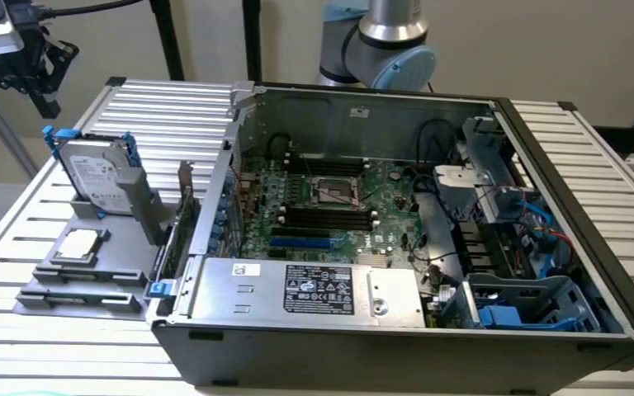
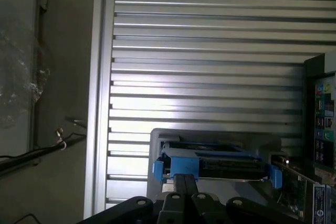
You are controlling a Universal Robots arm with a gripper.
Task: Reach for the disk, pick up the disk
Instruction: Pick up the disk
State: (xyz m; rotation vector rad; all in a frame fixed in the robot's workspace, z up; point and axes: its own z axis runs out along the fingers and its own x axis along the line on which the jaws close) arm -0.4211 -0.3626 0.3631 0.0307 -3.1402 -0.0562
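Slatted aluminium table [image 1: 581, 140] carried everything: flat, open surface, so the arm had clear access from above. One open computer case [image 1: 428, 359] lay on its side, board up, taking most of the table. One large silver box [image 1: 317, 289] with a black-and-white label sat at the case's near edge; not the target.

One grey fixture [image 1: 86, 293] stood just beside the case, on the exterior view's left. It held the disk [image 1: 96, 177] upright on edge in a slot, blue bracket outward. My read: it was stood that way so the top edge was free to pinch. One disk, untouched.

One gripper [image 1: 47, 103] hung above and behind the disk, well apart from it, holding nothing. In the wrist view its fingers [image 2: 178, 182] looked pressed together, pointing towards the bracket.

One small square chip [image 1: 80, 245] lay flat in the fixture's lower tray, near the disk's foot.
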